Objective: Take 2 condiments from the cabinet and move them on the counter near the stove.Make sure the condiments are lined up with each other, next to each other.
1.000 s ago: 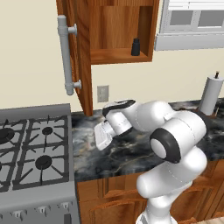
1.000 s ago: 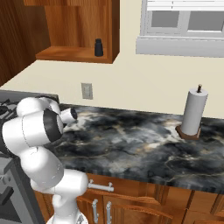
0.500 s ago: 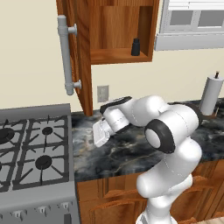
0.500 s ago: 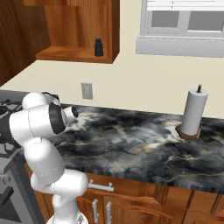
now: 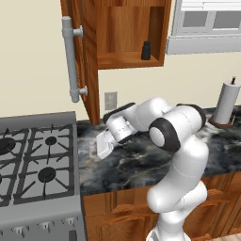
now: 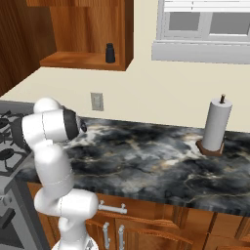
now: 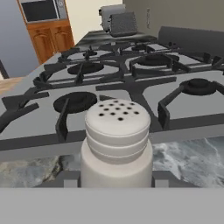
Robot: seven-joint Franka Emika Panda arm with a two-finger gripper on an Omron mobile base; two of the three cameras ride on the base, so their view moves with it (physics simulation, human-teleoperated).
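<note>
Swinging leftward since the earlier frames, the arm has carried its elbow and forearm toward the stove (image 5: 37, 160), and the gripper (image 5: 104, 145) now sits lower and closer to the counter (image 5: 136, 160), left of centre in the left base view. Its jaws are closed on the light shaker (image 7: 117, 144), which stands upright between them at the bottom middle of the hand view, perforated cap up, with the burners and grates spread behind it. Holding it upright suits a straight set-down on its base, and the spot just beside the stove's right edge fits the task's call for a place near the stove. Whether the base already touches the stone cannot be told. The black shaker (image 5: 146, 51) stands on the cabinet (image 5: 127, 33) shelf, upper middle of the left base view, near the shelf's right wall; it has yet to be fetched, so the task looks roughly half done. Room matters here: the first bottle should land far enough from the stove edge and the counter's front lip that a second can stand right beside it in line. The open door with its bar handle (image 5: 70, 61) hangs above the stove's corner, so a rise toward the shelf wants to pass right of it. A paper-towel roll (image 5: 226, 103) stands well apart at the right.
</note>
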